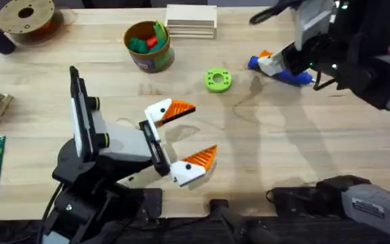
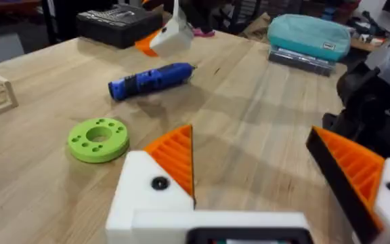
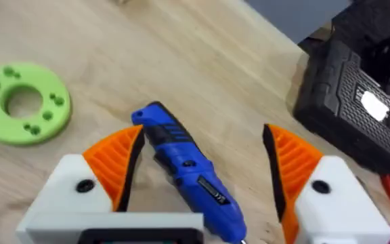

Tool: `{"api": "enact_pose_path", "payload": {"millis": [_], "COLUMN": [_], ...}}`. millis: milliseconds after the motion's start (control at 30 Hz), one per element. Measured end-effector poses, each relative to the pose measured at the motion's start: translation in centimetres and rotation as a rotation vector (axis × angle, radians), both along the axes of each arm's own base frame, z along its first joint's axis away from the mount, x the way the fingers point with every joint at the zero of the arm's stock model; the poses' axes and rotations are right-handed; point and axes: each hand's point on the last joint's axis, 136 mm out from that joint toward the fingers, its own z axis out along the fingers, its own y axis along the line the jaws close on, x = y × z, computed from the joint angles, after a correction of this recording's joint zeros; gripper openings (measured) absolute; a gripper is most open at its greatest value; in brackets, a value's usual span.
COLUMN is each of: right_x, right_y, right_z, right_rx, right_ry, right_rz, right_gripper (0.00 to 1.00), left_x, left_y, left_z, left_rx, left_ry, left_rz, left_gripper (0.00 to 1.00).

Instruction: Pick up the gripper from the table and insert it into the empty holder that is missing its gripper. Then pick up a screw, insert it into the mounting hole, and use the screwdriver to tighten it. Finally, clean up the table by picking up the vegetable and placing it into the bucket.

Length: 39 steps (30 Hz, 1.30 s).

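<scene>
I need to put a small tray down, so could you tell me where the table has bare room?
Bare wood lies between the green disc and the table's near edge, right of the left gripper. It is crowded around the screwdriver under the right gripper, and near the bucket.

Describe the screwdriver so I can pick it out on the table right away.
Look at the far right of the wooden table, where the right gripper hangs open around it. The screwdriver lies flat there, past the bright green disc. It is the one blue, pen-shaped tool; the disc is a flat green ring with holes.
</scene>
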Motion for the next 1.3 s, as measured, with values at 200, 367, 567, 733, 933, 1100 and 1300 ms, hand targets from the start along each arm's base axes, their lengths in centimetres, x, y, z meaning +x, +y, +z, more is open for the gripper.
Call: {"api": "enact_pose_path", "payload": {"millis": [200, 367, 567, 733, 933, 1100, 1300], "right_x": [-0.7, -1.2, -1.4, -1.5, -1.8, -1.8, -1.8], "right_y": [2.2, 4.0, 5.0, 4.9, 4.9, 4.8, 4.8], "right_z": [1.7, 1.7, 1.7, 1.6, 1.0, 1.0, 1.0], "right_rx": [0.074, 0.080, 0.083, 0.084, 0.078, 0.077, 0.078], "right_ry": [-0.038, -0.033, -0.030, -0.025, -0.001, 0.000, 0.000], "right_rz": [0.021, 0.066, 0.093, 0.091, 0.091, 0.090, 0.091], "right_gripper": [0.989, 0.989, 0.988, 0.989, 0.990, 0.990, 0.990], "left_x": [0.6, 1.6, 3.3, 4.8, 6.4, 8.2, 8.5], "left_y": [0.3, 1.7, 3.7, 4.4, 5.9, 6.2, 6.8], "left_z": [0.1, 0.7, 5.1, 4.2, 1.1, -1.4, -5.0], "left_rx": [-0.007, -0.001, 0.072, 0.224, 0.497, 0.661, 0.795], "left_ry": [0.020, 0.144, 0.126, 0.242, 0.426, 0.458, 0.549], "left_rz": [0.043, 0.167, 0.330, 0.390, 0.451, 0.441, 0.422], "left_gripper": [0.986, 0.987, 0.987, 0.987, 0.987, 0.987, 0.987]}}
